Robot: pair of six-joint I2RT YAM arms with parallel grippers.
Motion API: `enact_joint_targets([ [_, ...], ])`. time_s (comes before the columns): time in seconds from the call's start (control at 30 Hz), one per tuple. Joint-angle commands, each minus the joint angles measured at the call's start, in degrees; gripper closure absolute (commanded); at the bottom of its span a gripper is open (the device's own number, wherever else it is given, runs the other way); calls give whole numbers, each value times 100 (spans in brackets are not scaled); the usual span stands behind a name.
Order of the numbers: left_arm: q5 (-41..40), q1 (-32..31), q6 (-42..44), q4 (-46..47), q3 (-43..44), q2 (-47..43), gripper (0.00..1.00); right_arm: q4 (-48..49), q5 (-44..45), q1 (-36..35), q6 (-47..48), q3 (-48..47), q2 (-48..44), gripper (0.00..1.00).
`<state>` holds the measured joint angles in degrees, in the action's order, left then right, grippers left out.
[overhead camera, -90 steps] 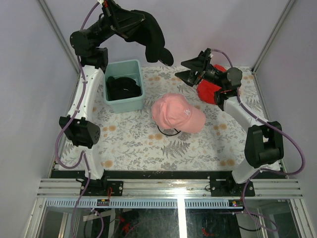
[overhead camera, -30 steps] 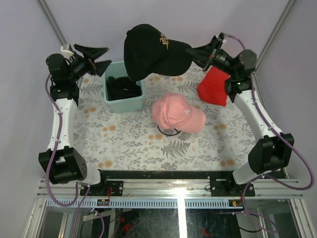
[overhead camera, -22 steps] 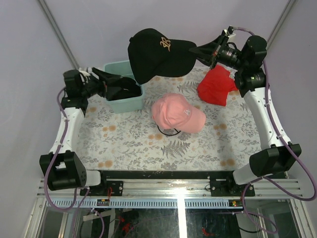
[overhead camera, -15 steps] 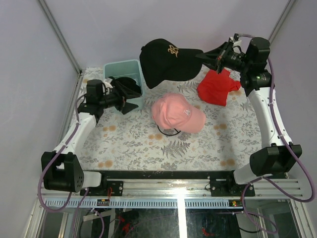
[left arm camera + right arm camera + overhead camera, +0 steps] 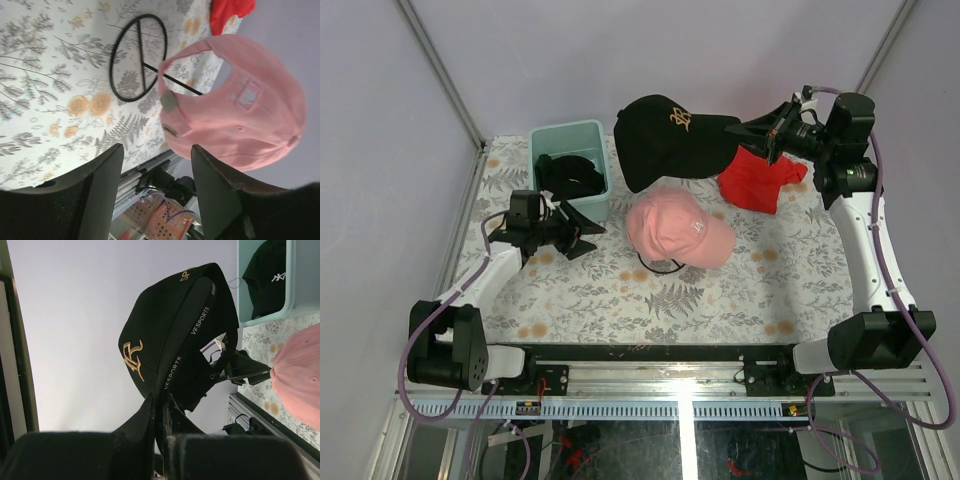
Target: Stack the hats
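My right gripper (image 5: 767, 133) is clamped on the stiff curved brim of a black fabric baseball cap with a gold embroidered logo (image 5: 670, 140). On the right wrist camera the two fingers close together (image 5: 161, 410) on the brim's edge. The cap (image 5: 175, 340) hangs out ahead of them, its rounded crown clear of the table, and the lettered inner band shows. Below and just past that crown sits a light pink cotton baseball cap with a white logo (image 5: 675, 228), resting on a black wire stand with its brim pointing towards the right arm's side. The overhead view has the black crown overlapping the pink cap's far edge, but I cannot tell whether they touch. Directly under the right gripper is a crumpled bright red cloth (image 5: 755, 180).

My left gripper (image 5: 582, 232) is partly open with nothing between its fingers, low over the floral-printed table covering (image 5: 620, 300). On its wrist camera (image 5: 157, 150) the pink cap (image 5: 245, 115) lies straight ahead, showing its back strap and opening. A thin black wire ring with a crossbar (image 5: 140, 57) lies flat on the cloth, partly under the cap's edge. The red cloth (image 5: 231, 12) is further on. Behind and beside the left gripper stands a mint-green rectangular plastic tub (image 5: 567, 128), and another dark cap with a small white logo (image 5: 570, 175) is folded down inside it. The right wrist camera sees the same tub (image 5: 292, 275) and dark cap (image 5: 267, 275).
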<state>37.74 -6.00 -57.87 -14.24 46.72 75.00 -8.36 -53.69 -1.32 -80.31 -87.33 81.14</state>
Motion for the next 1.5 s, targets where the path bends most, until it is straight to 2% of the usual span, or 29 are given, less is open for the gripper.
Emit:
enact_joint_targets([
  [0.0, -339, 38, 417, 207, -198, 82, 46, 21, -279, 1, -1, -43, -362, 100],
  [0.03, -323, 55, 443, 358, -206, 245, 49, 15, -268, 0, 3, -24, -389, 100],
  [0.13, -623, 100, 640, 553, -55, 604, 70, -34, -212, 1, 22, 38, -463, 100],
  [0.2, -911, 150, 790, 633, 76, 838, 79, -36, -187, 5, 29, 81, -508, 100],
  [0.43, -1410, 557, 1120, 708, 850, 1698, 85, -165, -142, 0, 92, 101, -606, 100],
  [0.63, -1114, 667, 1125, 837, 1539, 2357, 86, -415, -115, 1, 288, 143, -617, 100],
  [0.7, -713, 641, 997, 1023, 1564, 2458, 84, -459, -143, 9, 340, 139, -585, 100],
  [0.83, 44, 433, 579, 1545, 1093, 2223, 62, -487, -197, 9, 471, 115, -502, 100],
  [0.93, 230, 200, 358, 1614, 690, 1889, 53, -268, -258, 9, 456, 165, -465, 100],
  [1.07, 14, -43, 387, 1312, 369, 1554, 51, 291, -297, 9, 168, 324, -421, 100],
  [1.17, -75, -116, 434, 1257, 233, 1647, 50, 562, -332, 9, 27, 349, -370, 100],
  [1.47, 153, -347, -288, 2169, 189, 1988, 44, 406, -317, 9, 179, 322, -358, 100],
])
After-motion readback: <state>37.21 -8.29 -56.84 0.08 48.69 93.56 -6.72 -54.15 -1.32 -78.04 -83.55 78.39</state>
